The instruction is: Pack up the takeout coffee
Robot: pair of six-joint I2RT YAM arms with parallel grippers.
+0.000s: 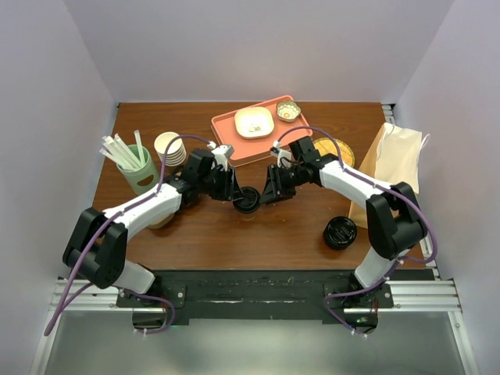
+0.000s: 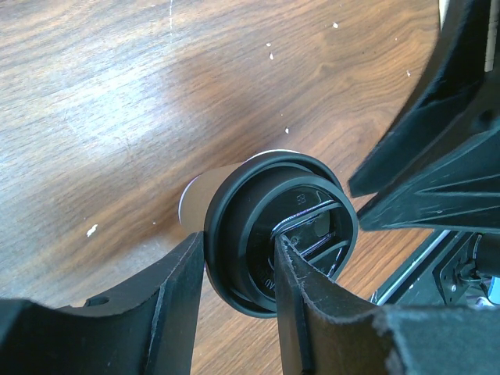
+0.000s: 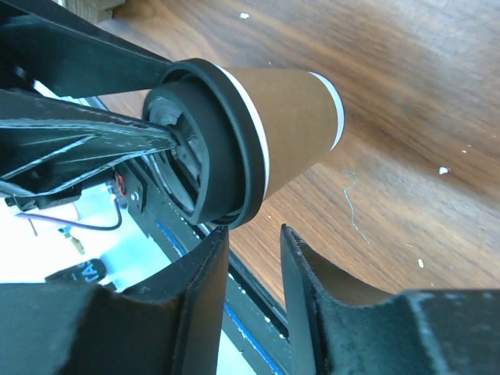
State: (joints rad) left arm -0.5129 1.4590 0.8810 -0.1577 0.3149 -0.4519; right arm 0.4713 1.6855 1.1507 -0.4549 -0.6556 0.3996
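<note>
The takeout coffee (image 3: pixel 289 117) has a plain brown paper body edged with thin white bands, and its lid is glossy black. The table (image 1: pixel 234 242) shows dark reddish-brown wood grain flecked with white specks. The tray (image 1: pixel 226 129) is salmon-orange, the straw holder (image 1: pixel 141 178) sage green, the straws (image 1: pixel 117 147) white, the stacked paper cups (image 1: pixel 169 147) cream, the paper bag (image 1: pixel 398 156) tan, and the cables (image 1: pixel 78 273) purple.
</note>
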